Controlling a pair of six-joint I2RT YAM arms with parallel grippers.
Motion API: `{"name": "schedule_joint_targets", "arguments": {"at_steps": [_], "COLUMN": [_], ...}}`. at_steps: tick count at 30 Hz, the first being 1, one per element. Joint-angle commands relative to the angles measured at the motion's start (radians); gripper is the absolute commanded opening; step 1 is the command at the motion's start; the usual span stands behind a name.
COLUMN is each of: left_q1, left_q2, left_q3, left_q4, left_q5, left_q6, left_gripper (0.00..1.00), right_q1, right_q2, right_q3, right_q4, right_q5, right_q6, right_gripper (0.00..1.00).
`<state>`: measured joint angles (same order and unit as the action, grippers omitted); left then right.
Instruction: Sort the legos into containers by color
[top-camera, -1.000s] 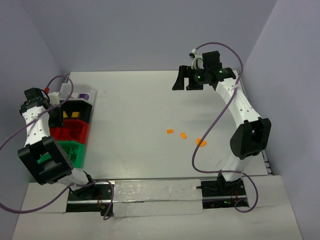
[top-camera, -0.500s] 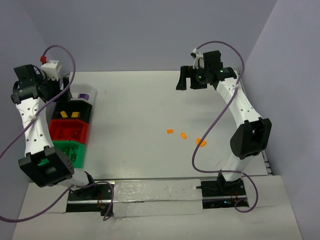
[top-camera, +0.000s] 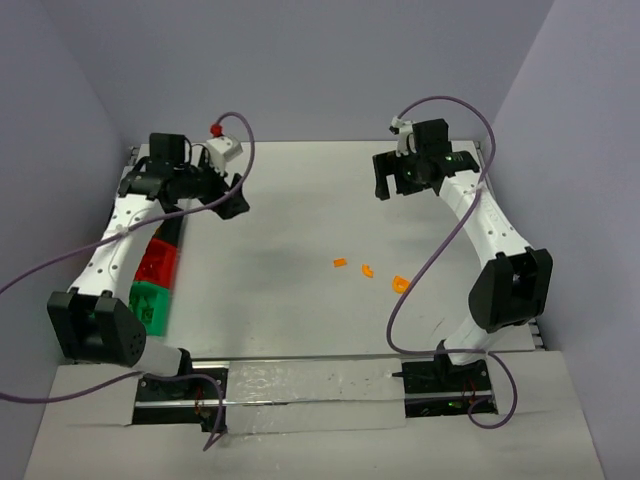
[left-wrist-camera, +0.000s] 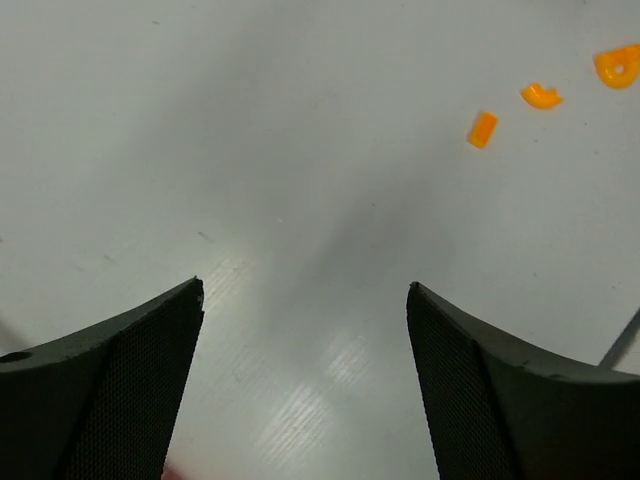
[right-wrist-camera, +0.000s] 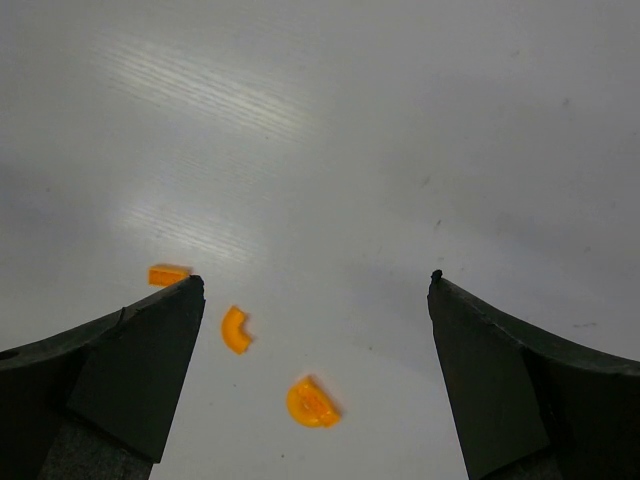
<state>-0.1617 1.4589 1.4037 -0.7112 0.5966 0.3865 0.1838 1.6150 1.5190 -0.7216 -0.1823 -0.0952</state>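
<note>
Three orange legos lie on the white table right of centre: a small brick (top-camera: 340, 264), a curved piece (top-camera: 366, 270) and a half-round piece (top-camera: 401, 284). My left gripper (top-camera: 230, 196) hovers open and empty over bare table at the back left, far from them. In the left wrist view they show at the top right, the brick (left-wrist-camera: 482, 129) nearest. My right gripper (top-camera: 392, 188) hangs open and empty at the back, above the legos. Its wrist view shows the curved piece (right-wrist-camera: 235, 329) and the half-round piece (right-wrist-camera: 312, 403) between its fingers, far below.
The containers stand in a row along the left edge: a green bin (top-camera: 150, 305) nearest, then a red bin (top-camera: 156, 262). The ones behind are mostly hidden under my left arm. Purple cables loop from both arms.
My left arm has swung from over the bins at the far left towards the table's middle, and its jaws have opened. The right gripper has drifted slightly right. The orange legos have not moved.
</note>
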Motion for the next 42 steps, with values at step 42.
{"name": "schedule_joint_targets", "arguments": {"at_steps": [42], "left_q1": [-0.659], "left_q2": [0.616], "left_q3": [-0.037], "left_q4": [0.558], "left_q5": [-0.203], "left_q6": [-0.080], "left_gripper": [0.42], "right_q1": [-0.288], "right_q2": [0.086], "right_q3": [-0.011], "right_q4": [-0.019], "right_q5": [-0.073], "right_q6": [0.034], "right_gripper": [1.00]}}
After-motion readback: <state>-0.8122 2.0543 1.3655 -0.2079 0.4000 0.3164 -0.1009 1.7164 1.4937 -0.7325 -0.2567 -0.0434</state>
